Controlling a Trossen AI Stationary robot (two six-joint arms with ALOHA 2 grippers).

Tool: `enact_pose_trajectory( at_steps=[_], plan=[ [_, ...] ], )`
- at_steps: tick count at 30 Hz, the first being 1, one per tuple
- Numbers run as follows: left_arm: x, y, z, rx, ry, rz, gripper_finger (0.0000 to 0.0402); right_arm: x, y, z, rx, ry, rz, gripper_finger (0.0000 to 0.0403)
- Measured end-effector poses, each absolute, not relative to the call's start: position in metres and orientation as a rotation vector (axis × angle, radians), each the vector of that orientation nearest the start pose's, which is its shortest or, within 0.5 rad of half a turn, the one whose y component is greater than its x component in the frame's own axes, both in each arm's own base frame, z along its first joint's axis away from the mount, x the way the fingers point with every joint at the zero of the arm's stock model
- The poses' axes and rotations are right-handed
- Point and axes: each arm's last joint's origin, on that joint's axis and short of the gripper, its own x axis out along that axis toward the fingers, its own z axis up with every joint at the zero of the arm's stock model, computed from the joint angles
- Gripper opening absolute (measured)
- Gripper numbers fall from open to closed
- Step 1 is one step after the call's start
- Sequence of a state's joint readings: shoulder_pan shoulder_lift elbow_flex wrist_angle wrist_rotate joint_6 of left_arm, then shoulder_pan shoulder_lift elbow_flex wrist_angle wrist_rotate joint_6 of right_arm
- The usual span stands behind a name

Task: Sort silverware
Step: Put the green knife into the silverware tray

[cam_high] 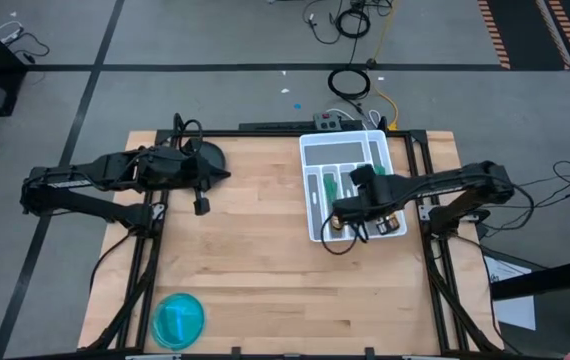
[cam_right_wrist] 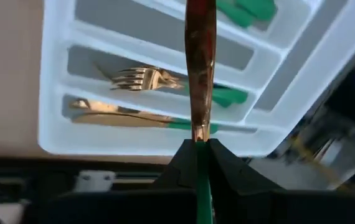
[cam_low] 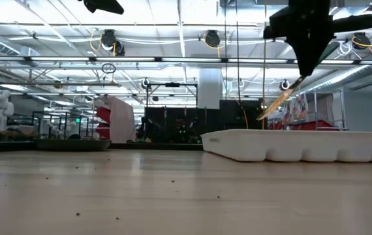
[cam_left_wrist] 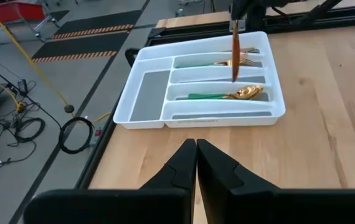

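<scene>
Right claw (cam_right_wrist: 197, 148) is clamped on the green handle of a gold-bladed knife (cam_right_wrist: 200, 68) hanging above the white compartmented plastic tray (cam_high: 313, 150), placement judged in hand, next needing alignment over the knife slot; left claw (cam_left_wrist: 196, 163) waits closed, empty.

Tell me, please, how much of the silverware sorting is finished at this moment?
Done: a fork, a knife and a spoon lie in separate compartments of the white tray.
In hand: the right gripper holds another gold piece over the tray.
Left: no loose silverware shows on the table; the left gripper waits shut.
</scene>
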State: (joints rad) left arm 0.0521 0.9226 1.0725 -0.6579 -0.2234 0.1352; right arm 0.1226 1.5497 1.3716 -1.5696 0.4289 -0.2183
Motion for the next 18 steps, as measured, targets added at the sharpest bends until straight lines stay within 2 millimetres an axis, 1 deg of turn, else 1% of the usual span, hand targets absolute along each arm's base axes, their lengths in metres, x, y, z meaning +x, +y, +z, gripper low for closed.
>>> enact_pose_trajectory(
  at_steps=[5, 7, 9, 14, 18],
  plan=[
    [0.177, 0.016, 0.363, 0.154, 0.526, 0.243, 0.0022, 0.246, 0.018, 0.294, -0.810, 1.725, 0.187, 0.0000],
    [0.178, 0.016, 0.362, 0.151, 0.530, 0.244, 0.0022, 0.246, 0.016, 0.295, -0.873, 1.727, 0.247, 0.0000],
    [0.179, 0.016, 0.362, 0.151, 0.535, 0.243, 0.0022, 0.246, 0.013, 0.295, -0.899, 1.730, 0.303, 0.0000],
    [0.183, 0.016, 0.360, 0.145, 0.545, 0.244, 0.0022, 0.246, 0.000, 0.295, -0.931, 1.746, 0.368, 0.0000],
    [0.190, 0.016, 0.355, 0.093, 0.564, 0.249, 0.0022, 0.244, -0.015, 0.296, -0.893, 1.762, 0.371, 0.0000]
  ],
)
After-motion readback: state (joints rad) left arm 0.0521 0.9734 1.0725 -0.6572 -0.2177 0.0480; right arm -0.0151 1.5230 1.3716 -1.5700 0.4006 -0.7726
